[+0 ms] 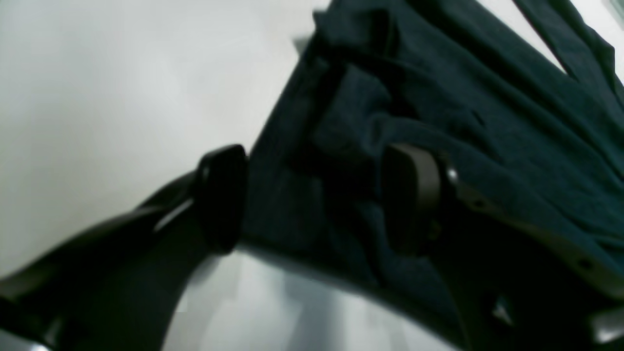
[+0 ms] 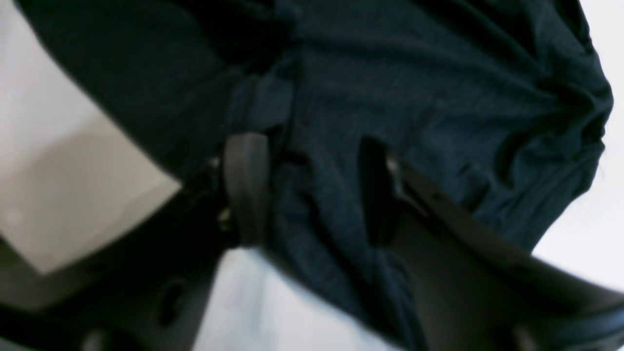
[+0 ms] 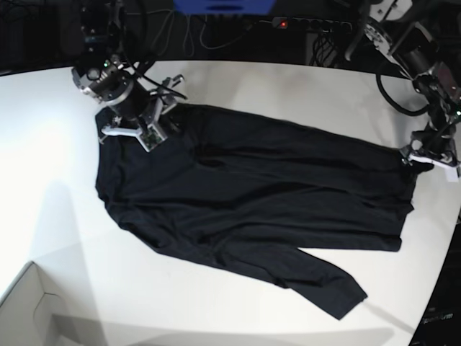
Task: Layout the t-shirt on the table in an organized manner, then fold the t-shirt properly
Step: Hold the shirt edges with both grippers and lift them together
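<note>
Two dark fingers (image 1: 222,197) of the left end effector (image 1: 314,200) fill the foreground of the left wrist view, spread wide apart, with rumpled fabric of the black t-shirt (image 1: 487,126) lying between and beyond them; the cloth sits in the gap but neither pad presses it, so this end effector is released. White bench (image 1: 122,87) surface shows to the left of the fabric. From the right wrist view, the right end effector (image 2: 312,190) likewise stands with its fingers (image 2: 246,187) parted, the t-shirt (image 2: 414,97) bunched into folds between and past them, not pinched; bench (image 2: 590,239) shows pale at the right edge. From the base view, the t-shirt (image 3: 252,194) lies spread across the bench (image 3: 302,94), running diagonally, with one long sleeve reaching toward the near right. The right end effector (image 3: 137,126) sits at the garment's far left corner, and the left end effector (image 3: 425,155) sits at its right end near the bench edge. A pale box corner (image 3: 29,310) shows at the lower left.
</note>
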You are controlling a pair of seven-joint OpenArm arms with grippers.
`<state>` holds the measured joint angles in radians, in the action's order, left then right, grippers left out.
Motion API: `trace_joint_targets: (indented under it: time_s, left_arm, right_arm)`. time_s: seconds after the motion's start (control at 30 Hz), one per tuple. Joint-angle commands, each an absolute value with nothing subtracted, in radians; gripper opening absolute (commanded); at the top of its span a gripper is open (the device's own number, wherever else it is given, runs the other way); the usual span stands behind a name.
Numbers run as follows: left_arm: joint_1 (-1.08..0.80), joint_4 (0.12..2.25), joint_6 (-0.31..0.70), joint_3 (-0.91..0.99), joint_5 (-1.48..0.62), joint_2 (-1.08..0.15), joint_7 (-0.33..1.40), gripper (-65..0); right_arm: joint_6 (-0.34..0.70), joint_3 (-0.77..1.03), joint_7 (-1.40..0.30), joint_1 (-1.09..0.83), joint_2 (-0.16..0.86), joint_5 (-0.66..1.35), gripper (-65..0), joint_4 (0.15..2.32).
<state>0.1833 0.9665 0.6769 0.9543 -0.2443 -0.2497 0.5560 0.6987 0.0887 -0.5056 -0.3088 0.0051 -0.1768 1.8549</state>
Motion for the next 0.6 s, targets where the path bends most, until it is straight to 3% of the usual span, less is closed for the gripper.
trace_joint_targets:
  time_s: [0.0, 0.13, 0.57]
  left_arm:
    - [0.214, 0.967, 0.682, 0.957, -0.263, -0.272, 0.535, -23.1]
    - [0.231, 0.931, 0.682, 0.957, -0.257, -0.272, 0.535, -23.1]
    - [0.232, 0.823, 0.682, 0.955, -0.259, -0.275, 0.452, -23.5]
  right_arm:
    - [0.698, 0.088, -0.483, -0.314, 0.007, -0.159, -29.0, 1.885]
    - [0.698, 0.088, -0.483, -0.337, 0.01, -0.159, -24.2, 1.91]
    - [0.698, 0.177, -0.483, -0.394, 0.012, -0.16, -24.0, 1.914]
